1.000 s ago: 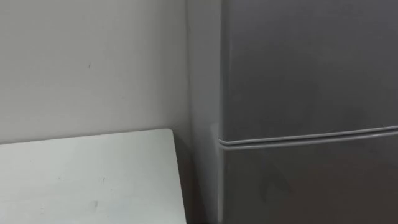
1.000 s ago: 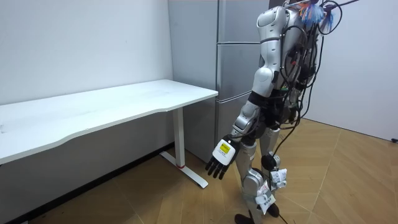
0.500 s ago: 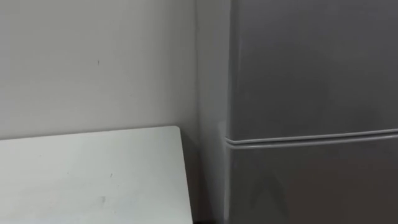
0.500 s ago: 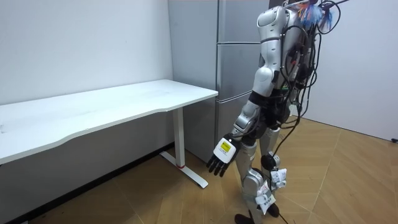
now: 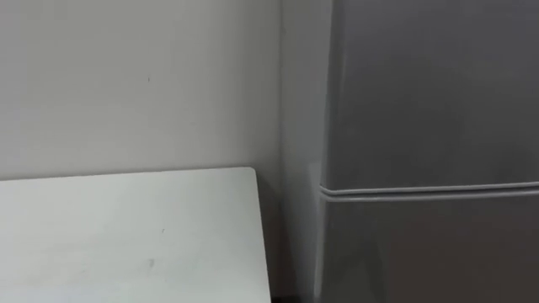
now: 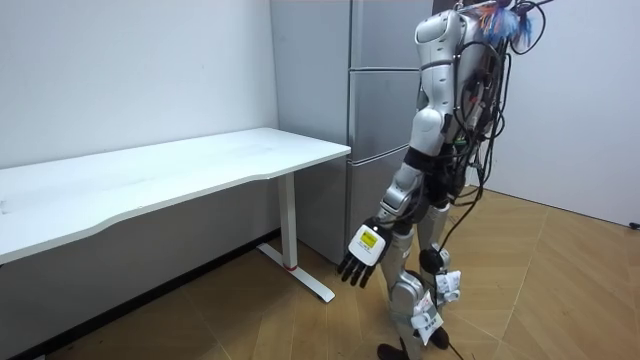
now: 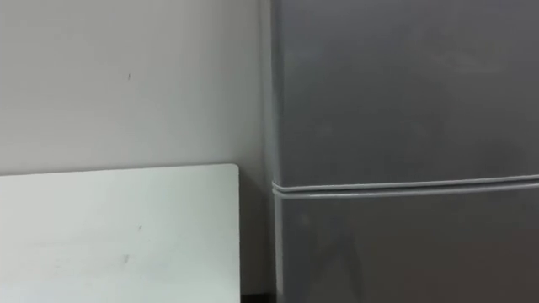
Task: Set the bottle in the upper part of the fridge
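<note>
The grey fridge [image 5: 421, 101] stands right in front of me with both doors shut. The seam [image 5: 429, 190] between its upper and lower door runs across the eye views' right half, seam [image 7: 404, 186]. In the room view I stand upright close to the fridge [image 6: 378, 110], facing it. My left hand [image 6: 361, 258] hangs low beside my leg, open and holding nothing.
A white table [image 5: 126, 227] stands to the left of the fridge, against a pale wall [image 5: 135, 84], with a narrow gap between the two. In the room view the table [image 6: 160, 175] stretches toward the room view's left over a wooden floor [image 6: 560, 290].
The eye view has shifted, so table and fridge sit further right in the picture: the camera has moved. My left hand has swung slightly toward the room view's right.
</note>
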You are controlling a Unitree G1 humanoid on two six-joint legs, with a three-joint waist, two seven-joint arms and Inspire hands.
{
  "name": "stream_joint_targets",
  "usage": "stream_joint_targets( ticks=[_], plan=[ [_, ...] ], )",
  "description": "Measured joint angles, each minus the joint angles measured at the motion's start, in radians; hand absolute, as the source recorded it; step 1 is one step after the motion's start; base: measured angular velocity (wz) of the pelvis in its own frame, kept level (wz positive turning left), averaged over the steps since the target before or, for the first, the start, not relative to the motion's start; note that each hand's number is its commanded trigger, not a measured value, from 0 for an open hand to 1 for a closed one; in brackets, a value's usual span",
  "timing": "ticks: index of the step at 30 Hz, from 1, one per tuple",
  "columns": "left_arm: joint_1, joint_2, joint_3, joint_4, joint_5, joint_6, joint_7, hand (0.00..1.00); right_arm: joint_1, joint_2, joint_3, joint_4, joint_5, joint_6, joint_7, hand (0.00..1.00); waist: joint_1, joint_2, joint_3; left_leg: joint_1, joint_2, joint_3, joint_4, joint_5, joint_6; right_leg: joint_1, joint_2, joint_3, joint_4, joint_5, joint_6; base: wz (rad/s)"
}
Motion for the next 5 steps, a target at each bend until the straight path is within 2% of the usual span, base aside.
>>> stream_joint_targets(
  ticks=[5],
  plan=[
    [-0.004,0.004,0.0,0.001,0.003,0.0,-0.002,0.0,-0.019,0.0,0.0,0.027,0.0,0.0,0.018,0.0,0.0,-0.005,0.0024,-0.011,0.0,-0.01,0.009,0.0,0.0,-0.001,-0.001,-0.009,-0.001,0.0,0.0,0.05]
  ],
)
